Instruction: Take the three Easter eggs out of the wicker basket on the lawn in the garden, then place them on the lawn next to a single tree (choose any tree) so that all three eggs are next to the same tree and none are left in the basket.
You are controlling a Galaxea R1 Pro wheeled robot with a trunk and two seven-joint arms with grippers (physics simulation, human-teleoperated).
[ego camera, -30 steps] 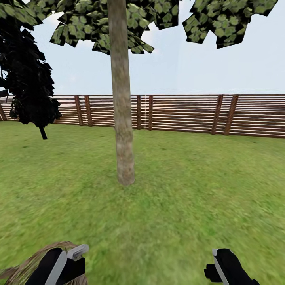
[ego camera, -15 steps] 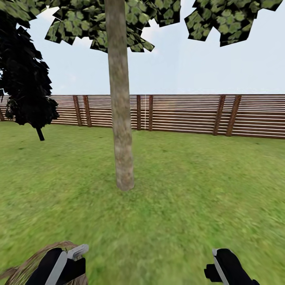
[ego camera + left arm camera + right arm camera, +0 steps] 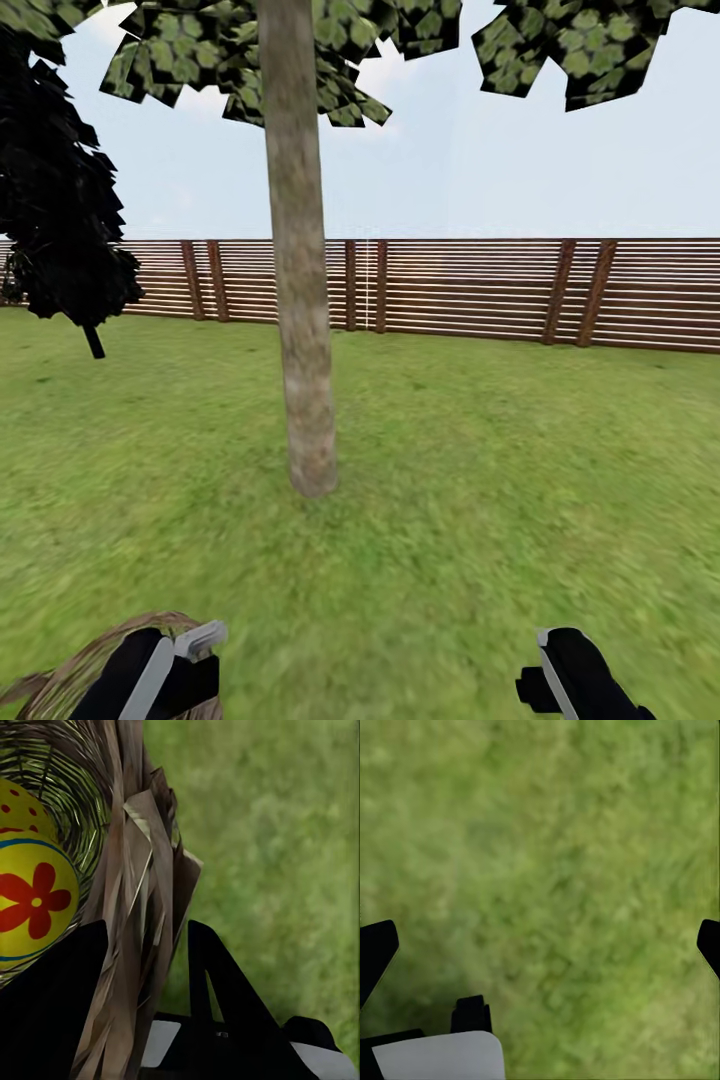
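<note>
Now: left tool [image 3: 146,975] pinching wicker basket [image 3: 142,870] rim | right tool [image 3: 540,945] spread wide over lawn [image 3: 555,855]

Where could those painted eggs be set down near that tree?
Bare lawn lies all round the foot of the tree, back to the fence. The one crowded spot is the wicker basket, gripped at its rim by the left gripper.

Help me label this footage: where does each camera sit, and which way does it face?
Head view: on the head, facing forward at the tree; left gripper and right gripper show.
Left wrist view: along its fingers, clamped on the wicker basket rim; an Easter egg inside.
Right wrist view: down at bare lawn, fingers apart.
Head and left wrist views share the basket.
</note>
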